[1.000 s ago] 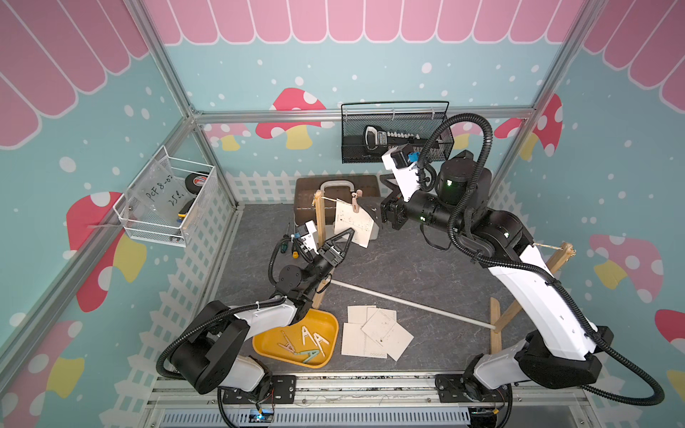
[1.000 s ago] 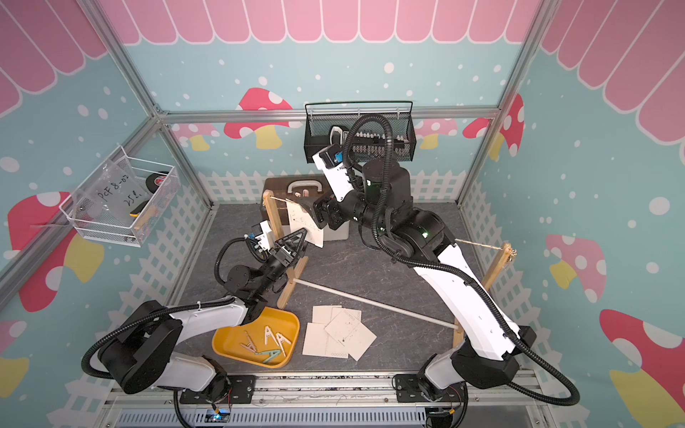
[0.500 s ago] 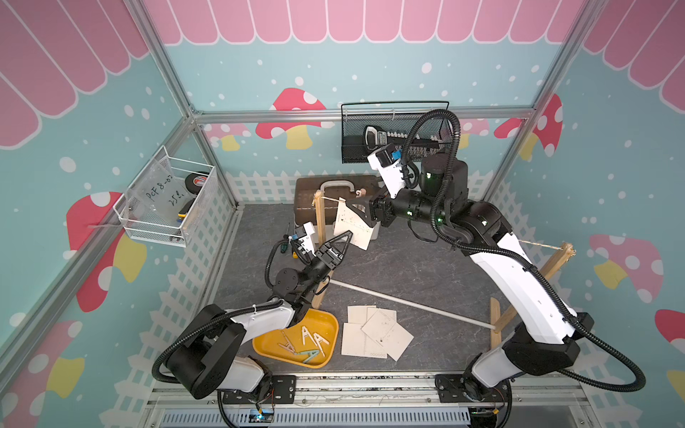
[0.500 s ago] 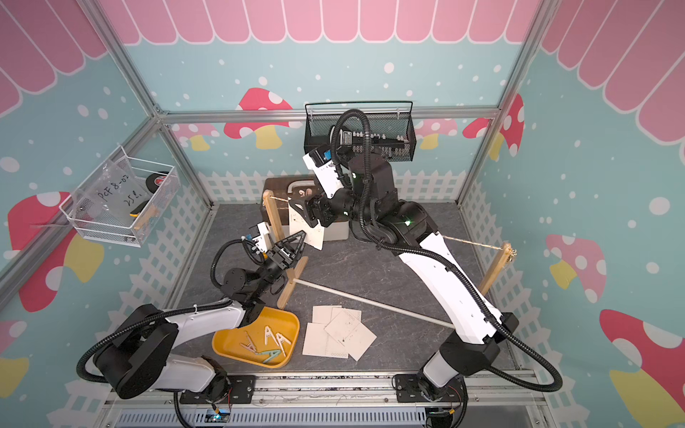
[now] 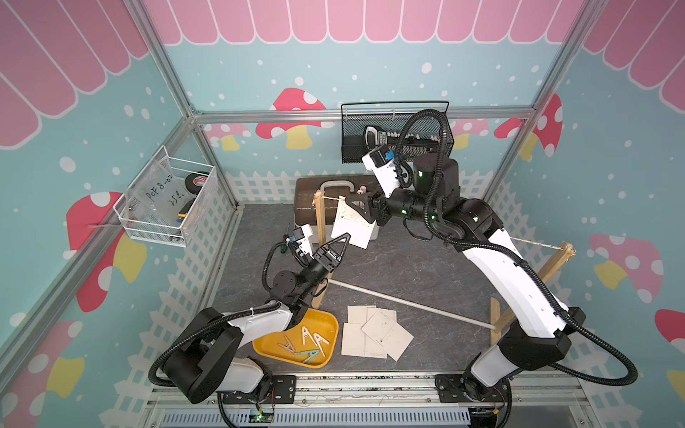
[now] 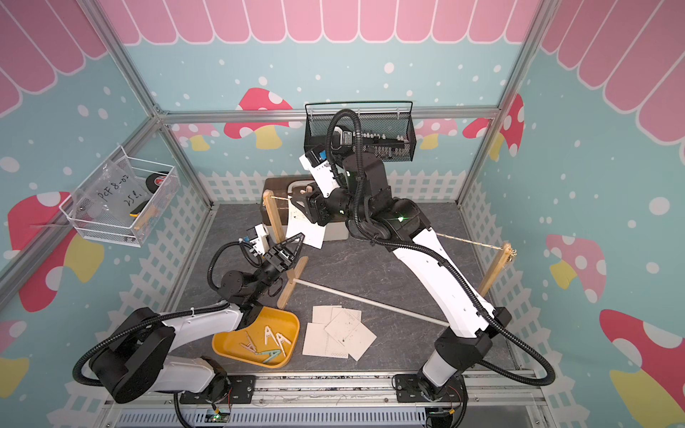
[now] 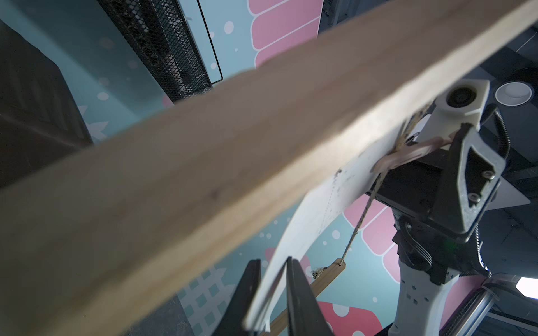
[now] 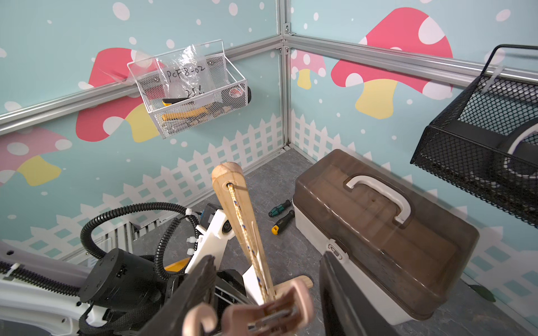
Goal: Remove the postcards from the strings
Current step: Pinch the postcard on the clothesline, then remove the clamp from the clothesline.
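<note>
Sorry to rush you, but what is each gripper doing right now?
Left gripper: closed on the hanging postcard's lower corner.
Right gripper: open, jaws around the peg.

One cream postcard (image 5: 351, 226) hangs tilted on the twine (image 5: 533, 242), just beside the rear wooden post (image 5: 319, 222). The twine runs taut from that post. Loose postcards (image 5: 374, 335) lie flat and overlapping, well apart from it.

A robot lab's test cell: an aluminium frame (image 5: 363, 113) carries printed mushroom walls (image 5: 259, 55), two robot arms (image 5: 519, 281) are bolted to a front rail (image 5: 370, 385), wire baskets (image 5: 148, 237) hold tools, and a toolbox (image 5: 307, 189) and screwdrivers (image 8: 282, 221) sit on the floor (image 5: 407, 266).
</note>
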Robot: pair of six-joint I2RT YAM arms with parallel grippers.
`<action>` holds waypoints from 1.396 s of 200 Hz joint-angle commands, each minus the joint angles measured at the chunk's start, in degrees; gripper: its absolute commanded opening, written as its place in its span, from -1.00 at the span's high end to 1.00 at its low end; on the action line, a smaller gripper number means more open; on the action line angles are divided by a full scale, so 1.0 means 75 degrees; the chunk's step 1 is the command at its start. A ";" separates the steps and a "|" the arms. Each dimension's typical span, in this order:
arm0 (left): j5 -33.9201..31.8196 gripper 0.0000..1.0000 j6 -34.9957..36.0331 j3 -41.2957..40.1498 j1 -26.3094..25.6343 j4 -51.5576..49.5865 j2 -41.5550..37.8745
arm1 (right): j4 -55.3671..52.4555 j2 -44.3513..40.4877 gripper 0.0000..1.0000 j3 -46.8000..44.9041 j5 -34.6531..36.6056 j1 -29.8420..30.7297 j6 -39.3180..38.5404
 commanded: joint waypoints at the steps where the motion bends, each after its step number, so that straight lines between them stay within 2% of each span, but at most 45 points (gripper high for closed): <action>1: 0.0090 0.76 -0.0081 -0.0084 0.0043 0.0274 -0.0116 | 0.0011 0.0080 0.01 0.0160 -0.0009 -0.0033 -0.0140; 67: 0.0060 1.00 -0.0109 -0.0149 0.0037 0.0274 -0.0151 | 0.0029 0.0104 0.27 0.0151 0.0063 -0.0027 -0.0277; 96: 0.0055 1.00 -0.0135 -0.0148 0.0046 0.0274 -0.0124 | 0.0049 0.0105 0.42 0.0161 0.0108 -0.0031 -0.0311; 161: 0.0098 1.00 -0.0144 -0.0223 0.0042 0.0274 -0.0144 | 0.0126 0.0146 0.62 0.0223 0.0108 -0.0030 -0.0310; 243: 0.0390 1.00 0.0108 -0.0776 0.0101 0.0132 -0.0603 | 0.0384 -0.0083 0.68 0.0759 0.0746 -0.0033 -0.0842; 279: 0.0854 1.00 0.0542 -0.0715 0.0143 -0.1012 -0.1278 | 0.0421 -0.0274 0.68 0.0855 0.0767 -0.0033 -0.1164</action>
